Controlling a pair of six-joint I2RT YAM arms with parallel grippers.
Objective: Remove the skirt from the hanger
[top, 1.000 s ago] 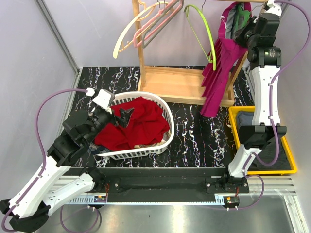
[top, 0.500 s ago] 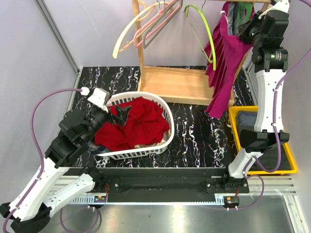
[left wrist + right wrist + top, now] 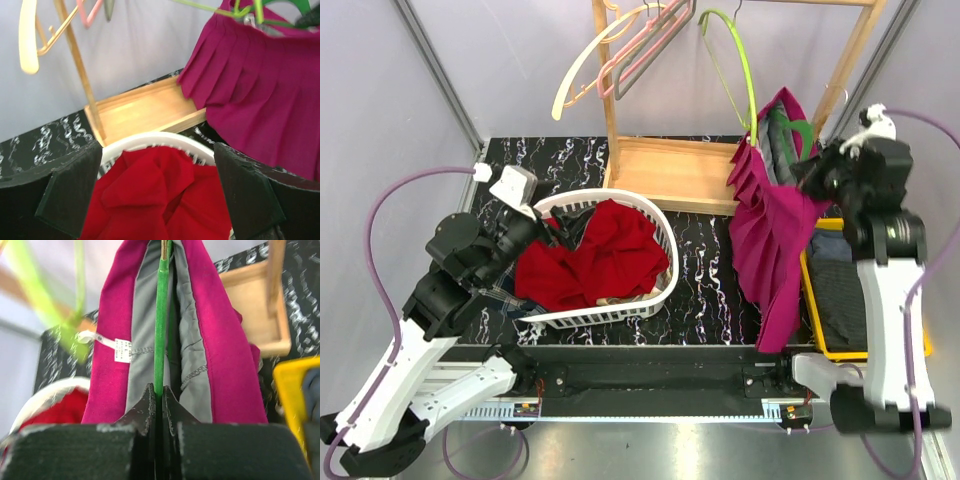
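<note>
Skirt: magenta pleated skirt (image 3: 775, 240) with a grey lining, draped on a green hanger (image 3: 161, 315). It hangs clear of the wooden rack (image 3: 670, 170), over the right part of the bench (image 3: 720, 260).
Skirt's reach: the waist is up by the right arm's wrist. The hem falls toward the near edge of the bench, just left of the yellow tray (image 3: 923, 335).
Right fingers: the right fingers (image 3: 150, 405) are clenched on the thin bar of the green hanger, tips pressed together with the bar between them.
Skirt to right fingers: the waistband straddles the bar just beyond the fingertips, magenta outside and grey lining inside on both sides. A small white label hangs off its left edge. Whether the cloth touches the fingers cannot be told.
Left fingers: the left fingers (image 3: 75, 192) are spread wide and hold nothing.
Left fingers' place: over a white basket (image 3: 655, 215) on the left of the bench, above the red cloth (image 3: 600, 260) that fills it.
Skirt to left fingers: well apart, with the skirt off to the right and farther away.
Rack: at the far side, with a lime hanger (image 3: 730, 60) on its rail.
</note>
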